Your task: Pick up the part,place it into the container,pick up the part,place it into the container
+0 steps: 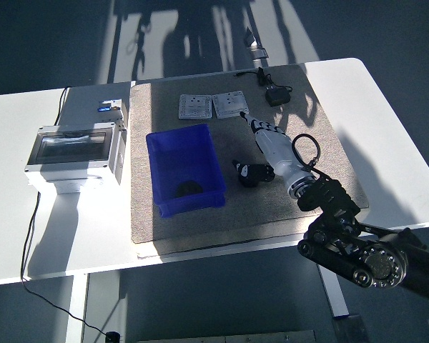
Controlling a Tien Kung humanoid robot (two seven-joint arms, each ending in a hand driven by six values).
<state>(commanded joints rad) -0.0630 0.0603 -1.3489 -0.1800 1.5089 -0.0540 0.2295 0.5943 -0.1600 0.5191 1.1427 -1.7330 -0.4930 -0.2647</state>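
A blue container stands on the grey mat. A dark part lies inside it near the front wall. Two flat white parts lie side by side on the mat behind the container. My right hand, white-backed with dark fingers, hovers over the mat just right of the container. Its fingers are stretched out towards the flat parts and hold nothing. Its dark thumb hangs below the palm. The left arm does not show.
A grey electrical box with a clear lid stands on the white table left of the mat. A black adapter with a cable lies at the mat's far right corner. Strong shadows fall across the table's right side.
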